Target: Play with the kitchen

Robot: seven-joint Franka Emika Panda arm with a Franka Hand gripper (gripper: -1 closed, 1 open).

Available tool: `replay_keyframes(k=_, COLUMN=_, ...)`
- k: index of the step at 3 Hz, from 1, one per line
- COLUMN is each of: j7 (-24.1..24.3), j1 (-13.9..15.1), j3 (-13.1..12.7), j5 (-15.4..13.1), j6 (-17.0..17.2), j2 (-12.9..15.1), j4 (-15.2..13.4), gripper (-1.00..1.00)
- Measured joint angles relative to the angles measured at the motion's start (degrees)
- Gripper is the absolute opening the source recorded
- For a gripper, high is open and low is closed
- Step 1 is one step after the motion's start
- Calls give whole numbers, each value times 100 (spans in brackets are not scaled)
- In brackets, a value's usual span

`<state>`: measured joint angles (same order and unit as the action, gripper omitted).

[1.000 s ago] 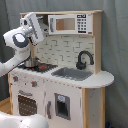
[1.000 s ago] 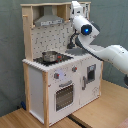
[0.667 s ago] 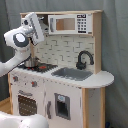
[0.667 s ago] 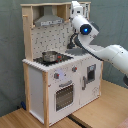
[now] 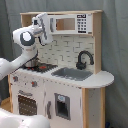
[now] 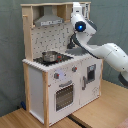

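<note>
The kitchen (image 5: 93, 29) is a white and light-wood toy with a grey hood (image 6: 49, 19), a tile-patterned back, a black faucet (image 5: 84, 59), a sink (image 5: 73, 73) and an oven (image 6: 64, 95). A metal pot (image 6: 50, 56) sits on the stovetop. In the first exterior view my white arm rises from the lower left. Its gripper (image 5: 45, 24) is held high against the upper shelf, just left of the microwave cabinet (image 5: 70, 23). In the second exterior view the gripper (image 6: 77, 7) is up by the top cabinet, right of the hood. It holds nothing that I can see.
The kitchen stands on a wooden tabletop (image 6: 95, 117) before a dark curtain (image 6: 107, 22). In the second exterior view my arm's forearm (image 6: 107, 52) spans the space to the right of the counter. A red-marked burner (image 5: 46, 66) lies beside the pot.
The gripper has shifted slightly toward the microwave cabinet at the same height. Nothing on the kitchen has moved.
</note>
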<state>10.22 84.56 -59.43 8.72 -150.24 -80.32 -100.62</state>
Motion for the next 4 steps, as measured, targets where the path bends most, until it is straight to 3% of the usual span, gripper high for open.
replay_keyframes(k=1, j7=-4, j1=21, j3=219, j5=-9, j6=557, j2=-7, j4=-14, gripper=-100)
replay_keyframes(k=2, j7=-7, j1=-155, j3=307, j5=-8, j6=839, j2=-29, j4=-481, gripper=-100)
replay_keyframes(k=3, j7=-15, j1=-534, j3=411, j5=-14, j6=839, j2=-38, j4=-942, gripper=-100)
replay_keyframes(k=4, j7=-35, j1=-899, j3=348, j5=-12, j6=671, j2=-48, j4=-725, gripper=-100)
